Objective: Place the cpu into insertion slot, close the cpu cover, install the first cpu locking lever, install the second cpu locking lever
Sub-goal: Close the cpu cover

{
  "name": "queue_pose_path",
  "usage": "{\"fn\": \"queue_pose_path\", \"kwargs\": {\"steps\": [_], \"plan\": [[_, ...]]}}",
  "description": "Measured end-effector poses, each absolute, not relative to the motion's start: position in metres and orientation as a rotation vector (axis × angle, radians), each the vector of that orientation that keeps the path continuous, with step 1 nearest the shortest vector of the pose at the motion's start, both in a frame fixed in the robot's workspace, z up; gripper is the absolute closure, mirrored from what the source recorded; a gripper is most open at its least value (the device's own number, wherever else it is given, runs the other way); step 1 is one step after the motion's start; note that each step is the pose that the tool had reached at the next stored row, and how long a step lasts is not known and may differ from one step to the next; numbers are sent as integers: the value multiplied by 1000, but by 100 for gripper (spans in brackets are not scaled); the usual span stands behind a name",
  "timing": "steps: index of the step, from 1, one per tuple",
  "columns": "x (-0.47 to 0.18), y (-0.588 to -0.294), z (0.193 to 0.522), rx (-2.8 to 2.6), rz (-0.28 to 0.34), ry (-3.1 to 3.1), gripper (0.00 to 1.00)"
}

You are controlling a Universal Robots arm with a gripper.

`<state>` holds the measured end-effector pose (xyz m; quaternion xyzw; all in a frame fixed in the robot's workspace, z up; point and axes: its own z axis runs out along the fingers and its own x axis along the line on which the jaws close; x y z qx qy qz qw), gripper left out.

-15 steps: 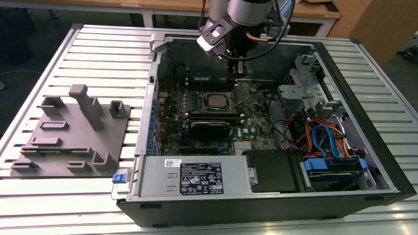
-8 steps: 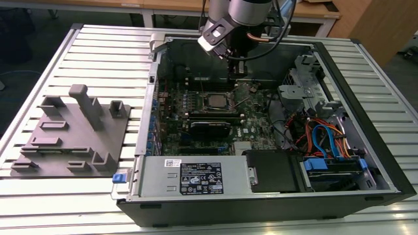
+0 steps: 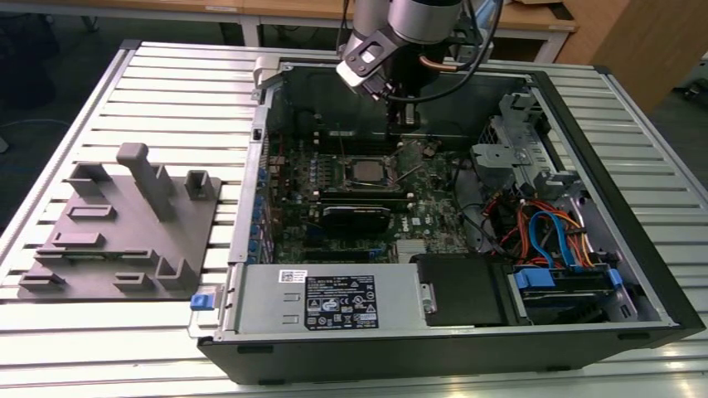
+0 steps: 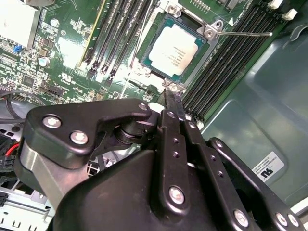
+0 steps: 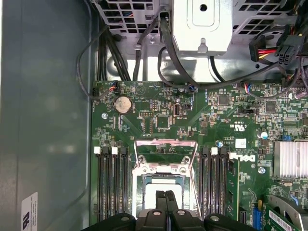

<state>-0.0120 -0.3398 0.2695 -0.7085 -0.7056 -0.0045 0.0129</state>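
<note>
Closest in both wrist views, the gripper (image 4: 171, 95) has its two slim fingers pressed together, gripping nothing, with its tips in the air above the metal rim of the insertion slot (image 4: 193, 58). Just ahead of the tips the cpu (image 4: 175, 44) lies seated in that slot, silver top bare. Past the tips in the first wrist view, the cpu cover (image 5: 166, 142) stands swung open.

1 arm (image 3: 425, 16) enters from the far side in the exterior view; its grey wrist (image 3: 382, 46) tilts toward that view's left and the tool end points steeply down. Claw (image 5: 166, 196) seen in both wrist views: 2 slim black fingers (image 4: 173, 125) pressed flat together, tip to tip, closed. Black links (image 4: 219, 180) behind them lie folded in close on each side.
</note>
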Motion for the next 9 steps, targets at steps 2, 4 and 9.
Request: {"fn": "queue_pose_path", "kwargs": {"steps": [2,4,9], "plan": [[-12,-340,270,-2208,-14,-2199,90],[-12,-340,270,-2208,-14,-2199,90],[-11,-340,270,-2208,-13,-2199,90]]}}
